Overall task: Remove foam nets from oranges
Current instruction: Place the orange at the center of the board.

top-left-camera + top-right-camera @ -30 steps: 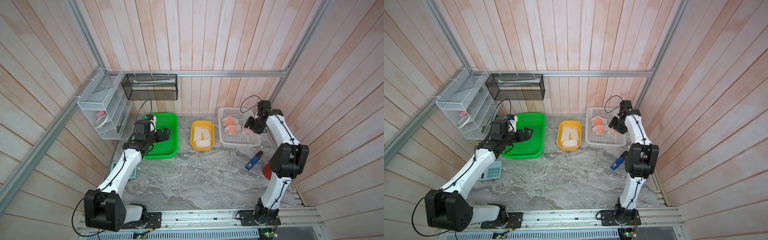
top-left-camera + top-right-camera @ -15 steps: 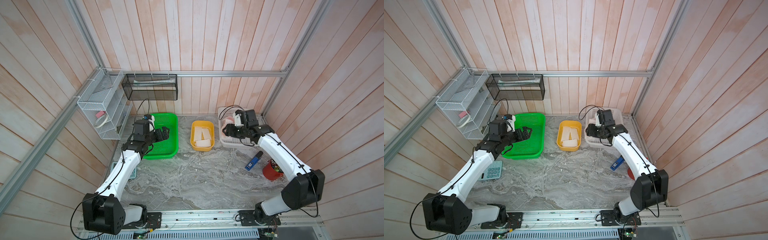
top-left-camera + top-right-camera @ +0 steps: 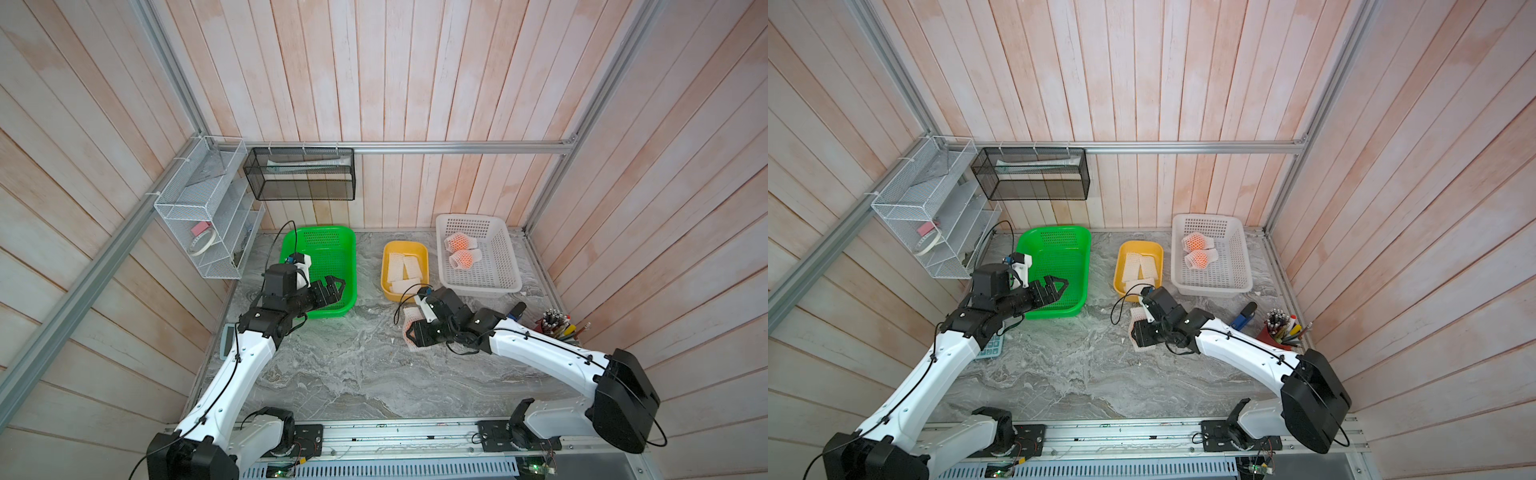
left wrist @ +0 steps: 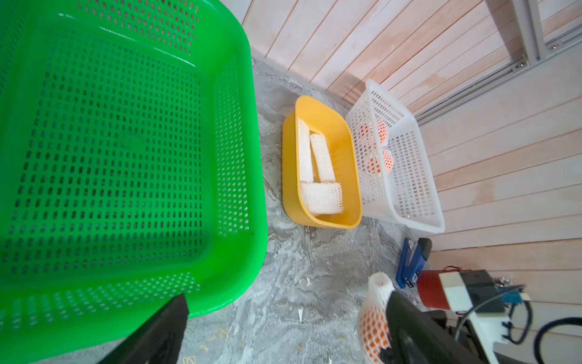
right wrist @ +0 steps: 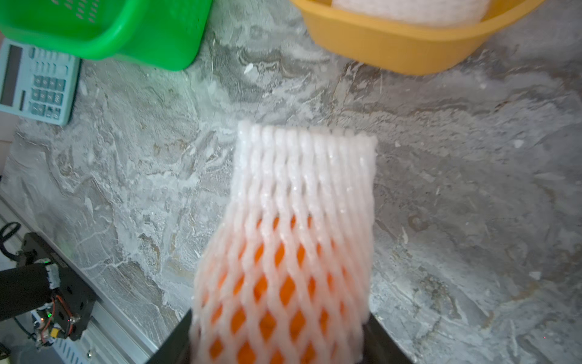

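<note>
Writing on calculator (image 5: pixel 36 82) is unreadable; right gripper (image 5: pixel 277 343) clamps netted orange (image 5: pixel 283 268).

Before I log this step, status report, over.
Right pincer shut on netted orange above the table. Left pincer open, empty, over green basket. Nothing in the way.

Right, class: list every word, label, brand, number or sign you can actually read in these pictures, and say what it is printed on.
None can be read.
Calculator: key markings too blurred; its display shows nothing legible.
Blue stapler: a pale label on its end, too small to read.
Green basket, yellow tub, white basket: no lettering visible.
Foam net in the right gripper: no print.
</note>
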Robot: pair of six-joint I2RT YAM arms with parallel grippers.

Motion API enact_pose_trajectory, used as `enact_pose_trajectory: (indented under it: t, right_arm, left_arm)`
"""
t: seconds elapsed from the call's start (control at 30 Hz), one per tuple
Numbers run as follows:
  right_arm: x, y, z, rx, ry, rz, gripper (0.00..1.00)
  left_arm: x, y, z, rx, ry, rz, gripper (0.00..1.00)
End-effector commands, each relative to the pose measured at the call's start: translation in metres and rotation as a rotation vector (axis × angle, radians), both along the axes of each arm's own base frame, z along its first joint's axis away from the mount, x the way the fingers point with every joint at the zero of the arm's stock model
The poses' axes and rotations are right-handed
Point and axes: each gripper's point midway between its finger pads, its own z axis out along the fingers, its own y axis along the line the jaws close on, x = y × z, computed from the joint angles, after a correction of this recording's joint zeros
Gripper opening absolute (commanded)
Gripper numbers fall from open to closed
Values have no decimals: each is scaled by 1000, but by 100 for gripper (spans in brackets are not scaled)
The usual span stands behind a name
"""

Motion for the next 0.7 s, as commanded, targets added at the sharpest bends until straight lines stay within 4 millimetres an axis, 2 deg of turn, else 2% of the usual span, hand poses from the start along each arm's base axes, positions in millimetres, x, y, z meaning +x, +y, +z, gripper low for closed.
enact_pose_trajectory:
  t: [0.0,0.07,0.13,0.27,0.47,0.57,0.67]
  right_arm:
    - [0,9,-17,-37,-28,-17,55]
    - [-11,8,-39,-90,25,-11,55]
    - [-20,7,-53,-124,50,-5,55]
    - [-30,11,-65,-140,74,6,57]
    - [-36,13,-68,-153,83,51,64]
    - [-40,15,-66,-151,94,94,72]
    - [-45,16,-67,-149,103,134,75]
  left_arm:
    - [-26,-7,-7,-52,43,-38,100]
    - [-39,-12,-13,-86,62,-56,100]
    - [-51,-18,-20,-107,79,-68,100]
    - [-69,-27,-30,-164,124,-76,100]
    - [-90,-30,-45,-184,152,-93,100]
    - [-93,-32,-54,-219,181,-85,100]
    - [-92,-38,-58,-263,193,-77,100]
